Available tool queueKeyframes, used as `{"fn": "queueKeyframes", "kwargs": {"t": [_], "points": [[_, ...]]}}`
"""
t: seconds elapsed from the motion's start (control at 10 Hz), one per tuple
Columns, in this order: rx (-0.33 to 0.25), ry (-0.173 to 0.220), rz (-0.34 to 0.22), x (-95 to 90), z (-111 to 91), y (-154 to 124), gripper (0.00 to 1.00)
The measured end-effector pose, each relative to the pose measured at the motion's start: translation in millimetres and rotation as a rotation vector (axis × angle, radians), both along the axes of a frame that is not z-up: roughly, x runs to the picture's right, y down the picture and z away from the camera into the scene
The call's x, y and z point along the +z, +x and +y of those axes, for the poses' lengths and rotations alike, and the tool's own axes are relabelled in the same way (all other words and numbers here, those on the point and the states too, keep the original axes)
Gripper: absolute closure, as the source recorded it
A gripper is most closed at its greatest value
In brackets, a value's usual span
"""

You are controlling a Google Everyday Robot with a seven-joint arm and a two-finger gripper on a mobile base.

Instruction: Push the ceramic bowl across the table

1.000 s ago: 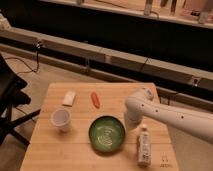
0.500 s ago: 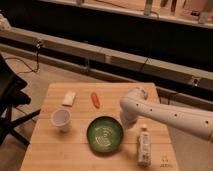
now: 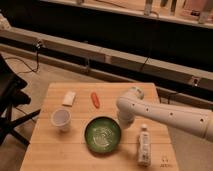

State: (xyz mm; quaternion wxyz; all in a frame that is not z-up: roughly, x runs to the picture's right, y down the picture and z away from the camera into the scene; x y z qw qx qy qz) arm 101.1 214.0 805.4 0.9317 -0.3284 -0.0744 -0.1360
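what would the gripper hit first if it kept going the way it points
The gripper points downward beside the rim of the round dark-green glossy ceramic bowl. Straight on, it would likely meet the light-wood plank table, or clip that rim; depth is unclear.

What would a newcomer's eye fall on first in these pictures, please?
Most likely the white robot arm reaching in from the right, its closed hand down beside the right rim of the dark-green ceramic bowl. The bowl sits front-centre on the light-wood table, with a white cup to its left and a white bottle lying to its right.
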Motion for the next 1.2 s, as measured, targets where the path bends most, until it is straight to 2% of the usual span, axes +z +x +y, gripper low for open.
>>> {"fn": "queueKeyframes", "kwargs": {"t": [1.2], "points": [[-0.065, -0.001, -0.023, 5.7, -4, -45, 0.81]]}}
